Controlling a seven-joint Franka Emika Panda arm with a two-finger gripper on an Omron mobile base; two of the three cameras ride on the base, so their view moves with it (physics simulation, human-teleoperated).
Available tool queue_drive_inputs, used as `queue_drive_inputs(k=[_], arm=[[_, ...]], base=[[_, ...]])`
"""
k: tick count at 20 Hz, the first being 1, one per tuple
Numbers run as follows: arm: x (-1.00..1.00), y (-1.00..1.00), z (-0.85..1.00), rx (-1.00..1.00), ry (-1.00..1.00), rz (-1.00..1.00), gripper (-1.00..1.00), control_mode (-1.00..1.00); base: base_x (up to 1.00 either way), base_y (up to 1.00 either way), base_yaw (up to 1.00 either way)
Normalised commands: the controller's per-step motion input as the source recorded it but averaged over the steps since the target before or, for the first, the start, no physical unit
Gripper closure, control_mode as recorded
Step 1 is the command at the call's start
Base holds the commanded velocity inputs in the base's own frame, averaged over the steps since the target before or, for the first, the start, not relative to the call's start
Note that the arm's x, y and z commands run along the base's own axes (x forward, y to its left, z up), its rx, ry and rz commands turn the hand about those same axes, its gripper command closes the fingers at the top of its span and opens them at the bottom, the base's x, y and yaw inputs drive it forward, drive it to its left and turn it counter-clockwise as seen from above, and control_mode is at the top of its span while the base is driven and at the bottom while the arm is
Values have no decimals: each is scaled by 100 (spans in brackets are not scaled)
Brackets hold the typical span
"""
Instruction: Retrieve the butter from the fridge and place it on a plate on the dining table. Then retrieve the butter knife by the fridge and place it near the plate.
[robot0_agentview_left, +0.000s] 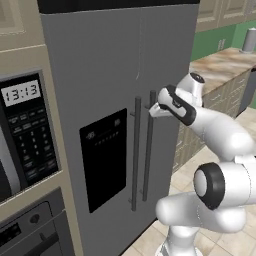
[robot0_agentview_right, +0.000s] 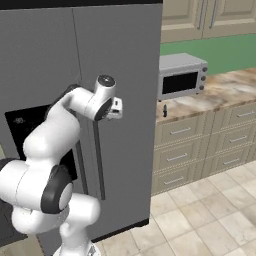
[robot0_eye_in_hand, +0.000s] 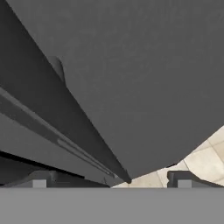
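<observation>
Reaching at fridge (robot0_agentview_left: 100, 65), doors shut; butter presumably inside, unseen. My gripper (robot0_agentview_left: 154, 110) spreading wide, hovering at top of right door handle (robot0_agentview_left: 148, 150). Handle running vertical, not yet between my fingertips (robot0_eye_in_hand: 38, 180), untouched.

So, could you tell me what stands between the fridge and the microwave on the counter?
Nothing much: in the right base view, the fridge edge meets the microwave almost directly, with only a small dark object on the marbled counter below that gap.
</observation>
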Motion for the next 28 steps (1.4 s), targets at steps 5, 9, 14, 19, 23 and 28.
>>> queue_drive_inputs(k=[5,9,14,19,23,28], arm=[[25,8,-24,6,0,7,-100,-100],[-13,11,-6,0,-1,0,-100,-100],[-14,25,-9,0,-1,0,-100,-100],[16,0,-24,0,0,1,-100,-100],[24,8,-34,2,-1,9,-100,-100],[6,8,-32,2,-3,14,-100,-100]], base=[[0,0,0],[0,0,0],[0,0,0],[0,0,0],[0,0,0],[0,0,0]])
